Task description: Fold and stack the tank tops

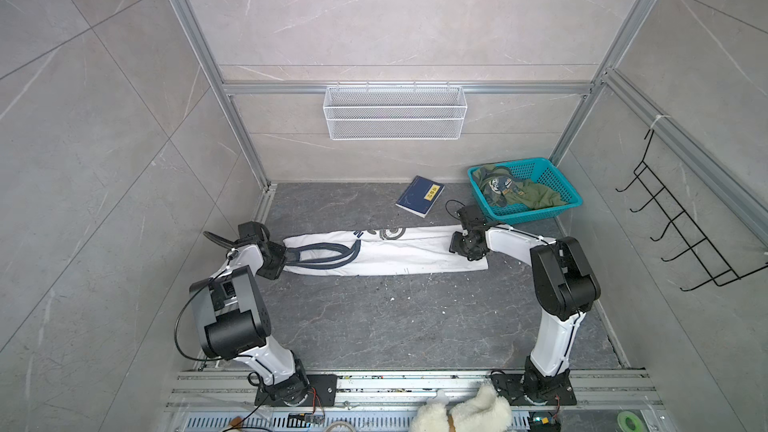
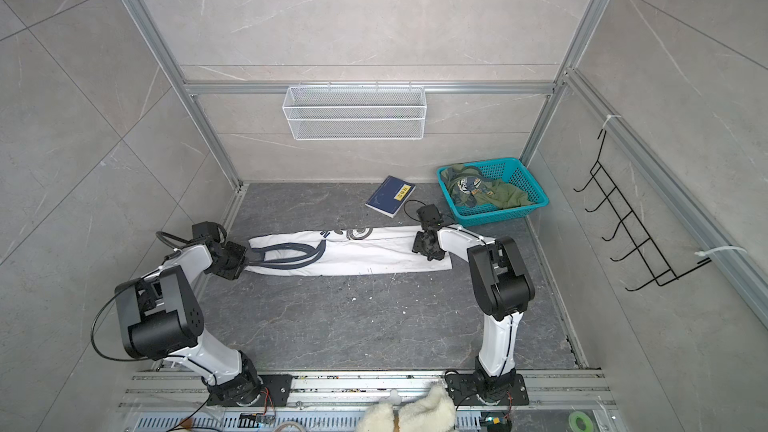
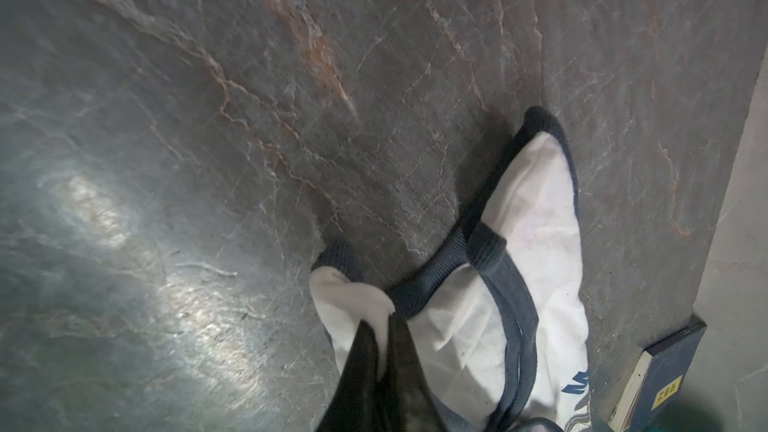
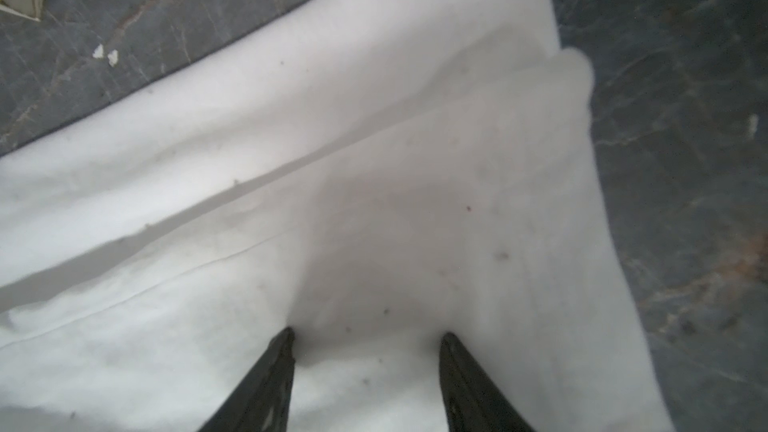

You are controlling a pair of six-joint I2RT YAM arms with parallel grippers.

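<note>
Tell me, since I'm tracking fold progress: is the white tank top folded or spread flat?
Folded lengthwise: the white tank top lies as a long narrow strip, its badge print half hidden at the fold.

Shows the first tank top (image 1: 399,253) stretched left to right across the desk (image 1: 395,326). Puts the book (image 1: 419,196) just behind it, apart, and the basket (image 1: 536,214) right of the book in the back right corner, holding the second tank top (image 1: 536,197). Sets the plush thing (image 1: 469,413) before the desk's front edge.

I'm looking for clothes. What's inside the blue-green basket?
The olive green tank top lies crumpled in the basket, its badge print showing. Anything beneath the cloth is hidden.
</note>
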